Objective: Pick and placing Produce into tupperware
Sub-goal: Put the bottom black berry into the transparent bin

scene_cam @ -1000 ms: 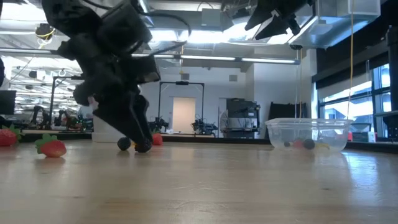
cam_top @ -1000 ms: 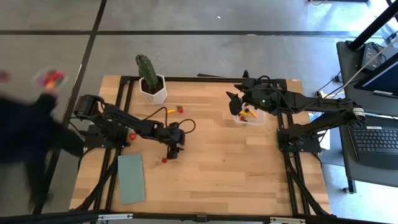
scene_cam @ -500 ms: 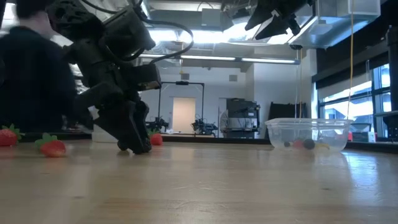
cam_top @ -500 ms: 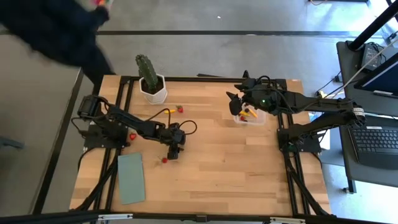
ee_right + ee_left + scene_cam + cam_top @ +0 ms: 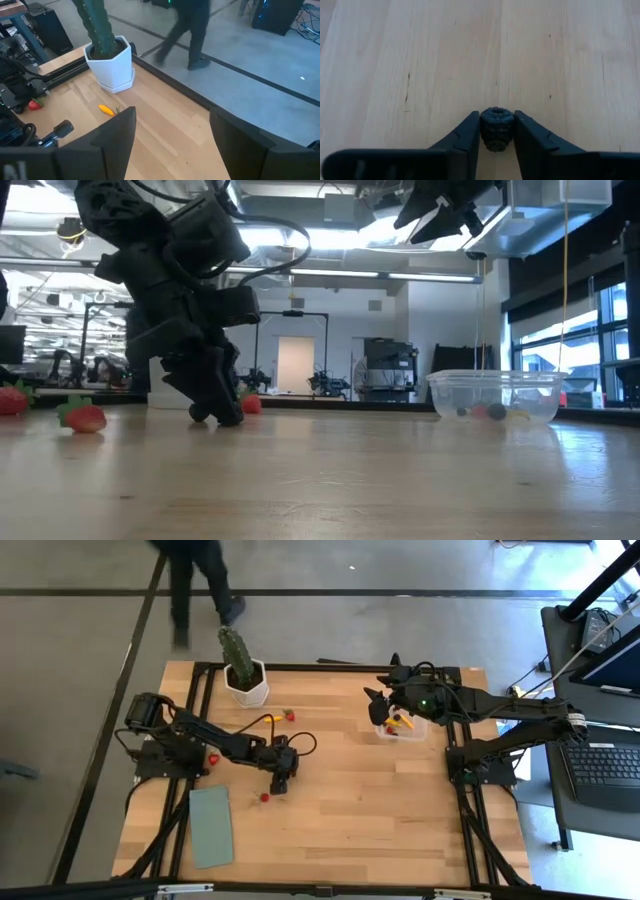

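The left gripper [image 5: 496,131] is pinching a dark berry [image 5: 496,129] low on the table [image 5: 380,810]. The right gripper [image 5: 170,135] is hovering with spread fingers above the tupperware [image 5: 494,397], well apart.

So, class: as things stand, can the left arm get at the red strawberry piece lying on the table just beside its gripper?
Probably not yet: the left gripper is shut on a dark berry, so it is occupied, though the red strawberry piece lies unobstructed on the table close by.
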